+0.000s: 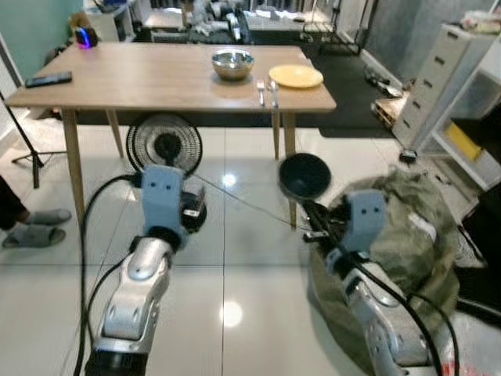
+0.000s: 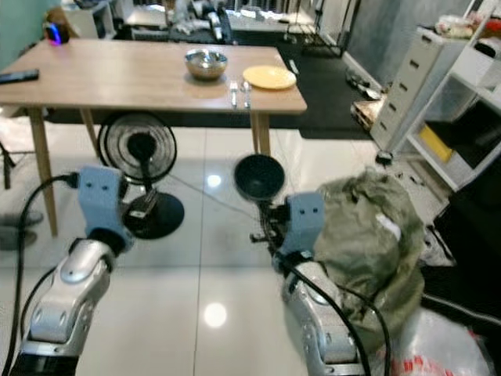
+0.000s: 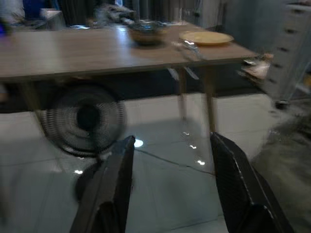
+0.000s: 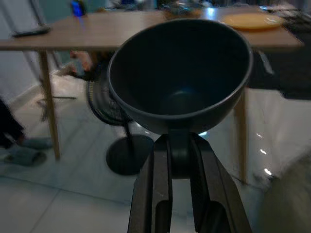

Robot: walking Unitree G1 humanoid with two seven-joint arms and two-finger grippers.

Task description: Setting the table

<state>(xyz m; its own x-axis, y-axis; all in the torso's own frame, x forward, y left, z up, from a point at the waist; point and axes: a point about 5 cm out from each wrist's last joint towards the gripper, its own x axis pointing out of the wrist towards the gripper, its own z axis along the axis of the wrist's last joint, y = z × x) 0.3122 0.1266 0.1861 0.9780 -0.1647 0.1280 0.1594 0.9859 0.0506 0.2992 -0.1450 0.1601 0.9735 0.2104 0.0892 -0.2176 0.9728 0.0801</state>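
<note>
The right gripper [image 4: 181, 160] pinches the base of a dark, smooth, round bowl [image 1: 304, 175] between its 2 black fingers, holding it upright and short of the wooden table [image 1: 156, 78], probably so it can be carried over and set down there. On the table's right end sit a shiny metal bowl [image 1: 232, 63], a flat yellow plate [image 1: 295, 76] and what looks like 2 pieces of cutlery [image 1: 267, 92] near the front edge. The left gripper [image 3: 170, 179] hangs empty below the table's height, fingers spread apart.
</note>
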